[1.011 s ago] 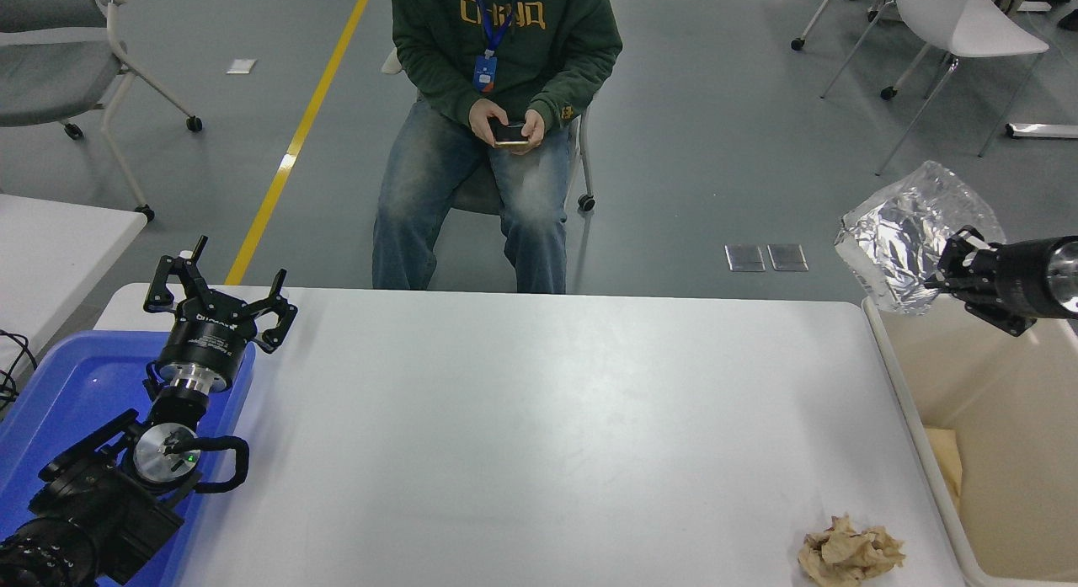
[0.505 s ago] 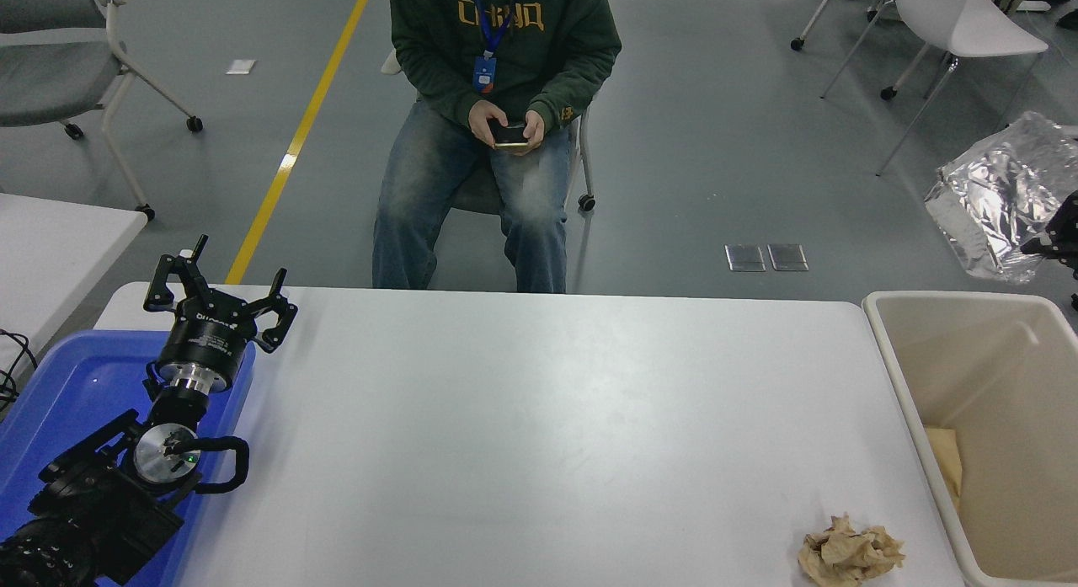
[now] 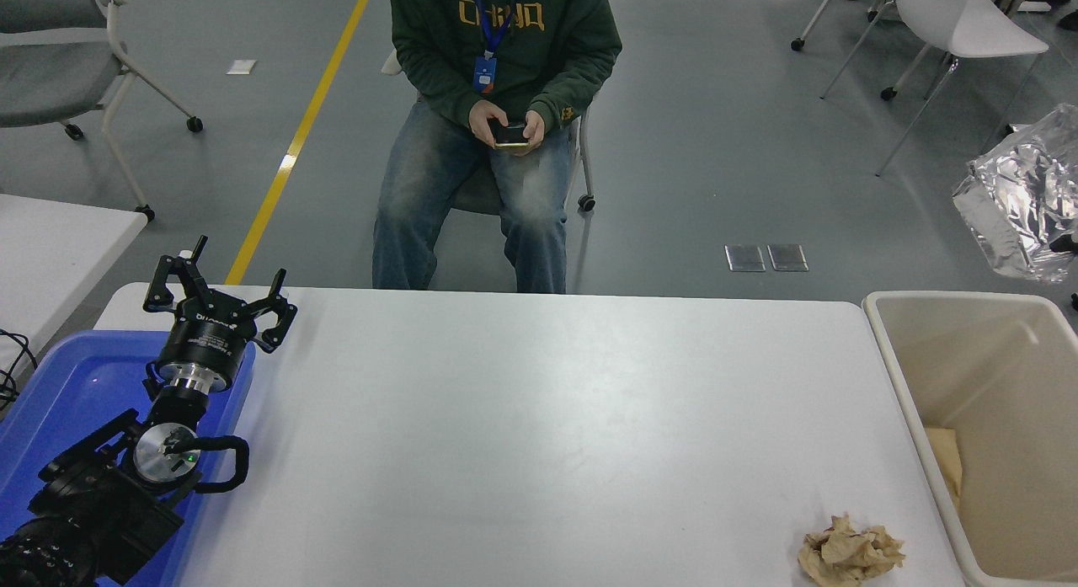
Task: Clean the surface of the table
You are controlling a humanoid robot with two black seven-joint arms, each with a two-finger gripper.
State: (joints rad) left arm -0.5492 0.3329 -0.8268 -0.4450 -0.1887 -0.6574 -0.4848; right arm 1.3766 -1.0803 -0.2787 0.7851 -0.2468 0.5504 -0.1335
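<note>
The table surface [image 3: 522, 435] fills the middle and is almost bare. One crumpled brown paper ball [image 3: 851, 551] waits near the beige bin [image 3: 905, 385]. The shiny foil bag [image 3: 1023, 195] hangs above it; I cannot tell what the right gripper does. The left gripper [image 3: 221, 301] rests open, empty, over the blue tray [image 3: 50, 393].

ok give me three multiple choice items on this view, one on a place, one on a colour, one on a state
1. Where does the crumpled brown paper lie on the table surface?
A. near right corner
B. far left corner
C. centre

2. What colour is the tray under the left arm?
A. red
B. blue
C. green

3. How is the left end effector?
A. shut on paper
B. open, holding nothing
C. shut on foil

Answers: 1 A, the paper sits near the front edge beside the beige bin. 2 B, its bare floor shows blue. 3 B, its fingers are spread apart around nothing.
</note>
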